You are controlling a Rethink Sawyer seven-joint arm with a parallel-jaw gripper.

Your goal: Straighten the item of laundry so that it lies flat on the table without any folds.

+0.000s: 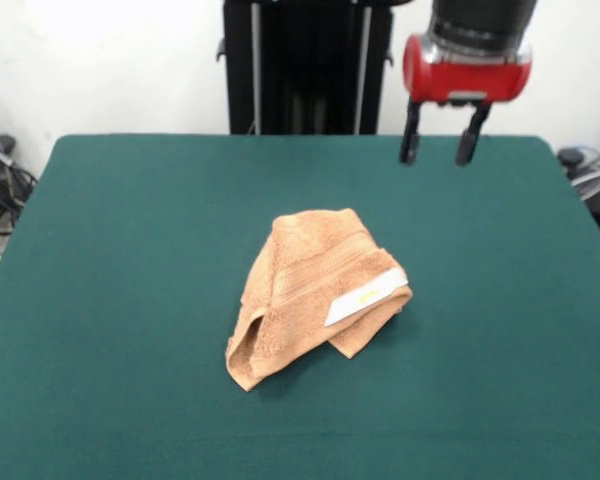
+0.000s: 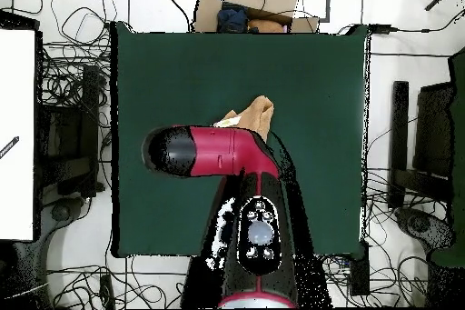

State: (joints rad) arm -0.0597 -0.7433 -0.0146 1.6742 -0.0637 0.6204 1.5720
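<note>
The gripper (image 1: pixel 438 147) is hanging above the far part of the table (image 1: pixel 110 300) in the front view, its two dark fingers (image 1: pixel 410 135) spread apart with a clear gap between them and nothing held. It is sitting high, clear of the green cloth, below the red wrist collar (image 1: pixel 466 70).

The towel (image 1: pixel 315 292) is lying crumpled near the middle of the table, at about seven o'clock from the gripper in the front view and well apart from it. It is bunched into a folded heap, with a woven band running across its upper fold and a white tag with yellow print (image 1: pixel 365 296) showing on its right side. A loose flap is drooping toward six o'clock at the heap's lower left.

In the overhead view the arm (image 2: pixel 213 152) is covering most of the towel (image 2: pixel 257 115); only a tan corner is peeking out at twelve o'clock from the red link, and the gripper itself is hidden beneath the arm.

Green cloth is lying bare all around the heap in the front view: wide at nine o'clock and three o'clock, somewhat less at six o'clock toward the near edge. The table's far edge is running just behind the gripper, with the black pedestal (image 1: pixel 305 65) standing beyond it. Cables (image 2: pixel 64 79) are crowding the floor off both sides of the table.
</note>
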